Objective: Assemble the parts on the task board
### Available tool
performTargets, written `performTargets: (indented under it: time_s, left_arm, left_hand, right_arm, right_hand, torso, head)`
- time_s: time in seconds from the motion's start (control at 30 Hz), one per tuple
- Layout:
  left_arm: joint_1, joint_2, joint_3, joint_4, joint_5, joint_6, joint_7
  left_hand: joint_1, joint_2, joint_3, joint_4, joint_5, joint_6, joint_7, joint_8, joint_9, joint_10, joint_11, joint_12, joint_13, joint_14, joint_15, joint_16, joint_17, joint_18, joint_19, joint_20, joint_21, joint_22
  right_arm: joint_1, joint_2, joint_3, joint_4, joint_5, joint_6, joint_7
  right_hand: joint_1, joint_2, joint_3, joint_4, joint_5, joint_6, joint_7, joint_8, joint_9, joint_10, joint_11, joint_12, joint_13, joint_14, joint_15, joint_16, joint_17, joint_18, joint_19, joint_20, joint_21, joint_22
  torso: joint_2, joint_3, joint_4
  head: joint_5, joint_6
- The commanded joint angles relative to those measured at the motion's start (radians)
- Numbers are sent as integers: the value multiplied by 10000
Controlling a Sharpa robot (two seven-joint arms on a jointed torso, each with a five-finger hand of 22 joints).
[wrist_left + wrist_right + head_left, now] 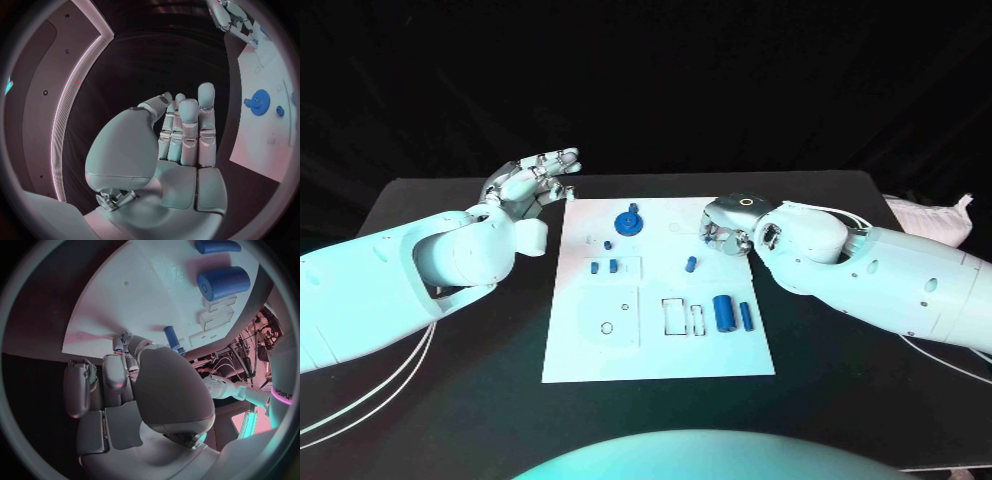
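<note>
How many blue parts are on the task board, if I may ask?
8: gear, small piece against it, tiny piece nearby, a pair left of centre, one peg right of centre, large cylinder and slim rod near-right. The right hand may hide more.

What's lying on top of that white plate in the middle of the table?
On the task board lie small blue parts: a gear, a thick cylinder, a thinner rod beside it, and a few pegs. The right hand covers the board's far right corner, so anything beneath it is hidden.
</note>
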Motion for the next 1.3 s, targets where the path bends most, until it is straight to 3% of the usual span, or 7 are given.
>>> performTargets:
  time_s: [0.03, 0.4, 0.73, 0.97, 1.07, 1.3]
  left_arm:
    - [1, 16, 8, -4, -113, 192, 19]
    - [0, 24, 8, -41, -124, 162, 4]
    - [-1, 26, 8, -55, -125, 186, -9]
    - [-9, 61, 8, -68, -125, 221, -14]
    - [-11, 86, 8, -68, -125, 245, -19]
    - [-13, 150, 8, -59, -125, 284, -35]
  left_hand:
    - [81, 69, -16, -45, -6, -79, -7, 34, -15, -57, 9, 76, 19, -57, -10, -35, -9, 142, -89, 8, -57, -27]
    - [81, 83, -49, -71, -9, -196, 49, -5, -28, -179, 55, 131, 37, -66, 18, -22, -17, 141, -83, 24, -106, -57]
    - [81, 87, -49, -71, -8, -197, 50, -4, -27, -183, 57, 134, 39, -69, 19, -25, -24, 142, -87, 25, -120, -64]
    - [81, 87, -49, -71, -8, -197, 50, -4, -27, -183, 57, 134, 39, -69, 19, -25, -24, 142, -87, 25, -120, -64]
    - [81, 87, -49, -71, -8, -197, 50, -4, -27, -183, 57, 134, 39, -69, 19, -25, -24, 142, -87, 25, -120, -64]
    - [85, 99, -51, -76, -7, -204, 53, -2, -26, -200, 61, 148, 43, -75, 24, -29, -37, 144, -91, 28, -141, -75]
  right_arm:
    - [-102, -60, -57, 170, -255, -538, -124]
    - [-86, -473, 135, 826, -382, -1219, -359]
    - [-92, -788, 238, 1720, -236, -1473, -344]
    - [-251, -600, 250, 2531, 74, -1498, -187]
    - [-375, -397, 243, 2743, 126, -1443, -95]
    - [-797, 209, 146, 2832, 195, -1263, 144]
  right_hand:
    - [-70, 50, 23, -85, -25, 84, 12, 39, 31, 138, -4, 24, 25, 354, -1, 63, 5, 55, 82, -27, 64, 176]
    - [-113, 44, 63, -141, -29, 124, 26, 44, 50, 204, 8, 4, 23, 359, -3, 80, 5, 44, 113, -28, 100, 224]
    - [-136, 42, 94, -175, -29, 144, 35, 44, 60, 241, 15, -11, 21, 359, -3, 90, 7, 41, 121, -29, 110, 236]
    - [-144, 42, 134, -219, -26, 156, 50, 39, 70, 270, 21, -31, 18, 354, -5, 92, -1, 42, 123, -30, 111, 237]
    - [-143, 47, 166, -252, -23, 156, 60, 32, 74, 281, 24, -47, 15, 351, -6, 96, -2, 44, 121, -31, 107, 230]
    - [-149, 56, 215, -302, -18, 144, 80, 14, 78, 283, 36, -79, 10, 343, -4, 87, -23, 50, 109, -32, 91, 208]
  torso:
    - [-1, 0, 23]
    - [3, 4, -24]
    - [6, -4, 4]
    - [4, -15, 22]
    - [3, -22, 25]
    - [15, -25, 28]
  head:
    - [-22, 26]
    - [11, 69]
    - [41, 80]
    - [360, 118]
    - [565, 89]
    - [1026, -19]
